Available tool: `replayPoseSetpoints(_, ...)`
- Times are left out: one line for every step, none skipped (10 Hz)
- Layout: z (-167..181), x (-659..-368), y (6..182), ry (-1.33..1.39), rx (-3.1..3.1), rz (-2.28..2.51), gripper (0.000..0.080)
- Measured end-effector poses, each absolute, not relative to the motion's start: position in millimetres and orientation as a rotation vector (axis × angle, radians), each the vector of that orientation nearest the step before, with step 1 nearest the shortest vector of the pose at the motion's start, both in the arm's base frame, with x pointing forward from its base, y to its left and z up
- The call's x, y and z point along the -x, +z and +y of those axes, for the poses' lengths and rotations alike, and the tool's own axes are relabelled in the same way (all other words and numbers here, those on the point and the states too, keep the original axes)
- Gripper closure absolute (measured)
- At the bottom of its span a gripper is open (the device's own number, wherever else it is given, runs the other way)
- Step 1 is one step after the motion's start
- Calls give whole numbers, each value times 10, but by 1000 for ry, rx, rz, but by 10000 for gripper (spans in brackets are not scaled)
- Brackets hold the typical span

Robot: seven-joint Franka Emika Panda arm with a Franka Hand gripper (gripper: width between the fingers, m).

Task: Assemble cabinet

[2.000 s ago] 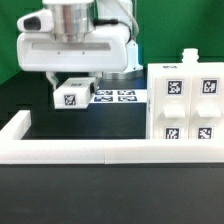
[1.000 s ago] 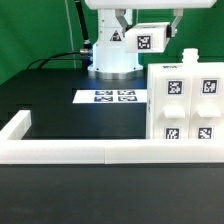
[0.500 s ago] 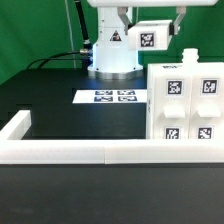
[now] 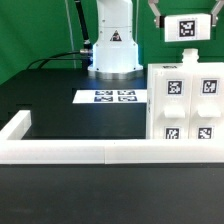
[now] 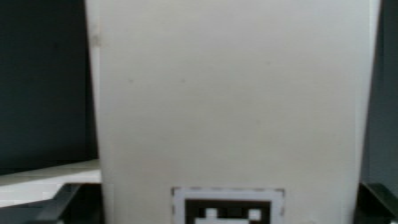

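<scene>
The large white cabinet body (image 4: 186,106) stands at the exterior view's right, with several square tags on its front and a small peg on top. My gripper (image 4: 184,10) is at the top right edge, mostly cut off, directly above that body. It is shut on a smaller white cabinet part (image 4: 187,27) whose tag faces the camera and which hangs a little above the body without touching it. In the wrist view this held part (image 5: 228,100) fills the picture, with its tag (image 5: 233,209) at the edge. Dark fingers (image 5: 54,205) show beside it.
The marker board (image 4: 115,97) lies flat on the black table in front of the robot base (image 4: 113,48). A low white border wall (image 4: 70,151) runs along the front and turns back at the exterior view's left.
My gripper lifted the small white part from the table near the marker board, then carried it toward the exterior view's right, to above the cabinet body.
</scene>
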State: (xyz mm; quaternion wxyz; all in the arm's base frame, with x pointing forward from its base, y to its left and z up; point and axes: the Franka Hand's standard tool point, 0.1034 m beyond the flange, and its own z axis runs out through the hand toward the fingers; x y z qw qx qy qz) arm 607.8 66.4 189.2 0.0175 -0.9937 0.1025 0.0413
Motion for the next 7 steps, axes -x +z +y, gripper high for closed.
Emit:
replayPoseSetpoints(651, -6068, 1881, 132, 3087, 322, 240)
replayPoseSetpoints(648, -6068, 1874, 132, 3087, 323, 240)
replayPoseSetpoints(655, -6064, 1857, 128, 3088, 321, 240)
replayPoseSetpoints(689, -6044, 1784, 95, 3090, 312, 240)
replayPoseSetpoints(728, -6041, 1748, 101, 3092, 303, 240)
replayPoseSetpoints(749, -6085, 1726, 96, 3094, 294, 240)
replayPoseSetpoints(756, -6114, 1718, 90, 3096, 290, 240)
